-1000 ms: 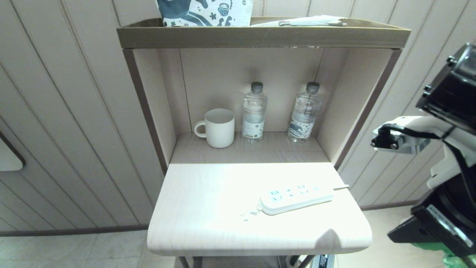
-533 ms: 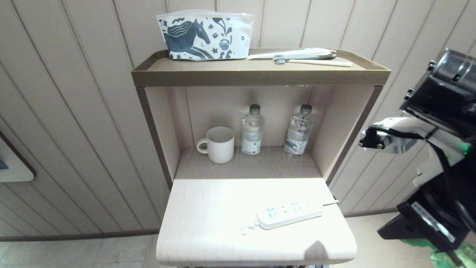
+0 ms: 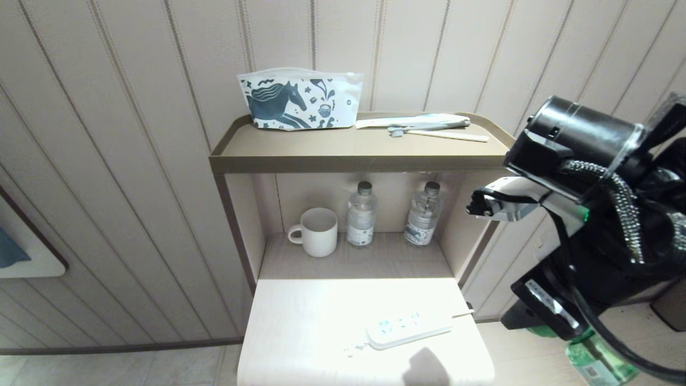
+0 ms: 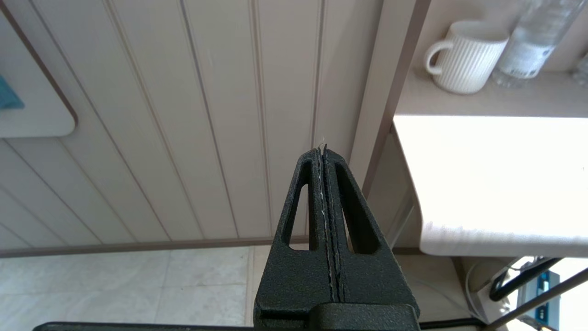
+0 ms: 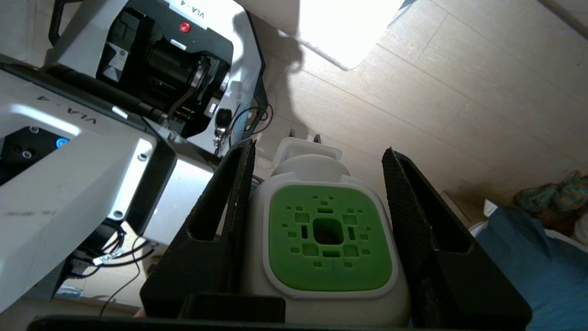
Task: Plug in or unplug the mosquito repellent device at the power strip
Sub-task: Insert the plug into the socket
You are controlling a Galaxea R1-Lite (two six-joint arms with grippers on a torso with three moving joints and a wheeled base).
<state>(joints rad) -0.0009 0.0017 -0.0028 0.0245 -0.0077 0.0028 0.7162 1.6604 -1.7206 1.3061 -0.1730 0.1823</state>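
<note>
The mosquito repellent device (image 5: pixel 328 239), white with a green perforated face and two plug prongs at its far end, sits between the black fingers of my right gripper (image 5: pixel 318 147), which is shut on its sides above the floor. In the head view its green bottle (image 3: pixel 599 360) shows at the lower right, beside and below the table. The white power strip (image 3: pixel 408 328) lies on the light tabletop (image 3: pixel 300 327) near its right edge, with nothing plugged into it. My left gripper (image 4: pixel 322 149) is shut and empty, parked left of the table.
A white mug (image 3: pixel 317 231) and two clear water bottles (image 3: pixel 361 214) (image 3: pixel 423 213) stand in the shelf recess behind the table. A horse-print pouch (image 3: pixel 299 99) and toothbrushes (image 3: pixel 429 128) lie on the top shelf. The robot base (image 5: pixel 92 151) is off to the side of the right gripper.
The head camera has risen and pulled back: the shelf unit and table sit lower and smaller, and the top shelf has come fully into sight. The right arm reaches further into view, still gripping the device.
</note>
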